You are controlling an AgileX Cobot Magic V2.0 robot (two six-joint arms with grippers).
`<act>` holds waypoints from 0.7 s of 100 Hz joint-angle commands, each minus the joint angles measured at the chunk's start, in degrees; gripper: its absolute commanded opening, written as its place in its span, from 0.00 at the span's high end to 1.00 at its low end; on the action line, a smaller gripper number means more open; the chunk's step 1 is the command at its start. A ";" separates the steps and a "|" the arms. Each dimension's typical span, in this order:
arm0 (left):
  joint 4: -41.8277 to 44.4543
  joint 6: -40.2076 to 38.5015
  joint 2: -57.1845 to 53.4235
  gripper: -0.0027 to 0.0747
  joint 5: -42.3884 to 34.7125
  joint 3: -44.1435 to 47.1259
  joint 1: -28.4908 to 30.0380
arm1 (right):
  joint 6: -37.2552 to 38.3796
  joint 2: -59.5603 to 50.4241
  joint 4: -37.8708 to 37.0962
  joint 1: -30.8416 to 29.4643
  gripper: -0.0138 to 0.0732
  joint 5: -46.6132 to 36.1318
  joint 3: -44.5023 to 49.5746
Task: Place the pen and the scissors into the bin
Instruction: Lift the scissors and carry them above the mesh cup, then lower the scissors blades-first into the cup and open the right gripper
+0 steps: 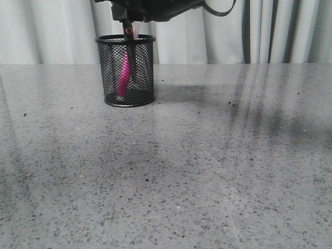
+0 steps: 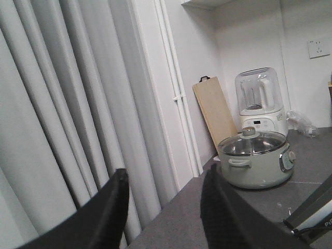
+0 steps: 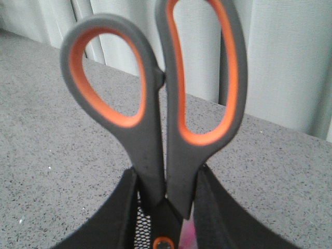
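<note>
The bin (image 1: 110, 72), a black mesh cup, stands at the table's back left. The pink pen (image 1: 123, 75) stands inside it, cap just above the rim. My right gripper (image 1: 129, 15) hangs over the bin, shut on the scissors (image 1: 127, 30); their orange-ringed pivot is just above the rim and the blades reach down inside. In the right wrist view the fingers (image 3: 124, 207) clamp the scissors (image 3: 150, 135) below the orange-lined loops, with the bin's mesh (image 3: 144, 231) and the pen (image 3: 188, 233) underneath. My left gripper (image 2: 165, 181) is open and empty, facing curtains.
The grey speckled table (image 1: 197, 166) stretches in front of and to the right of the bin. White curtains (image 1: 270, 31) hang behind. The left wrist view shows a pot (image 2: 254, 161), a blender (image 2: 259, 101) and a wooden board (image 2: 215, 114) on a counter.
</note>
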 commanded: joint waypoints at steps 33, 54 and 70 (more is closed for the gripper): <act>-2.71 -0.64 -1.86 0.59 -1.42 -1.24 -0.39 | -0.38 -2.93 -0.44 0.01 0.60 -7.59 -1.35; -2.22 -0.64 -3.11 0.59 -1.94 -0.87 -0.39 | -0.38 -3.77 -0.44 0.01 0.58 -9.92 -1.35; -2.11 -0.64 -3.63 0.59 -3.06 -0.61 -0.39 | -0.38 -5.39 -0.44 0.01 0.48 -11.55 -1.35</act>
